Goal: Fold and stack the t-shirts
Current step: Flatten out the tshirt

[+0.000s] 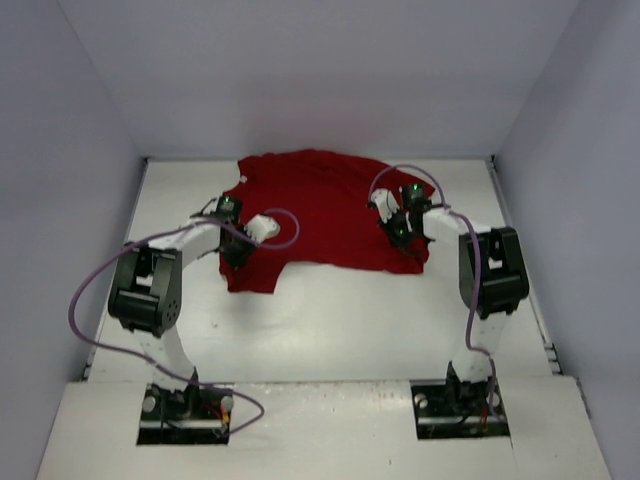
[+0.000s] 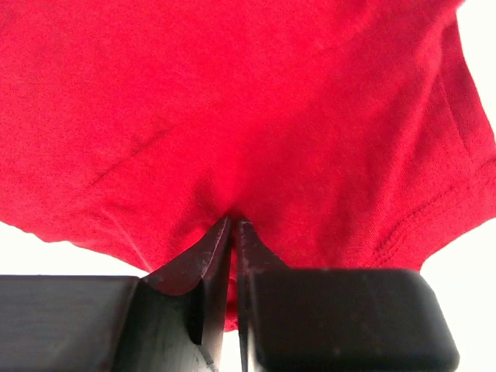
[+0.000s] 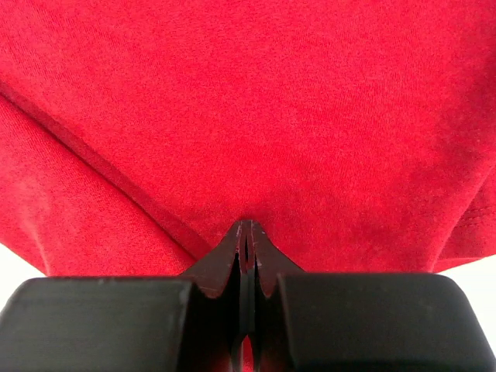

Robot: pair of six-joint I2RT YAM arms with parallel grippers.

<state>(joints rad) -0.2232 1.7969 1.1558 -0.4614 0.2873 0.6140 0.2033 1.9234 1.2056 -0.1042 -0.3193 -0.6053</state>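
The left arm [image 1: 150, 290] is rising from its base at the near edge, bending at the elbow and reaching forward and inward over the table [image 1: 330, 320]. The right arm [image 1: 490, 270] is standing taller on its side and bending inward too, its wrist pointing down at the cloth. The left gripper [image 2: 234, 221] is pinching with its jaws almost together, a thin fold of red cloth squeezed between the fingertips. The right gripper [image 3: 246, 225] is clamping just as tightly (only a sliver of a gap is showing between its fingers), with cloth bunching up at the tips.

The t-shirt [image 1: 320, 205] is lying on the far half of the table, spreading out between the two grippers and reaching back close to the far wall. It is a plain dark red, soft and wrinkled, with no print. Near the left gripper a flap is hanging toward the near side, and in the left wrist view a stitched hem is curving along its right edge. In the right wrist view a diagonal seam or fold is running from the upper left down to the fingertips. White table is showing past the near edge of the cloth in both wrist views.
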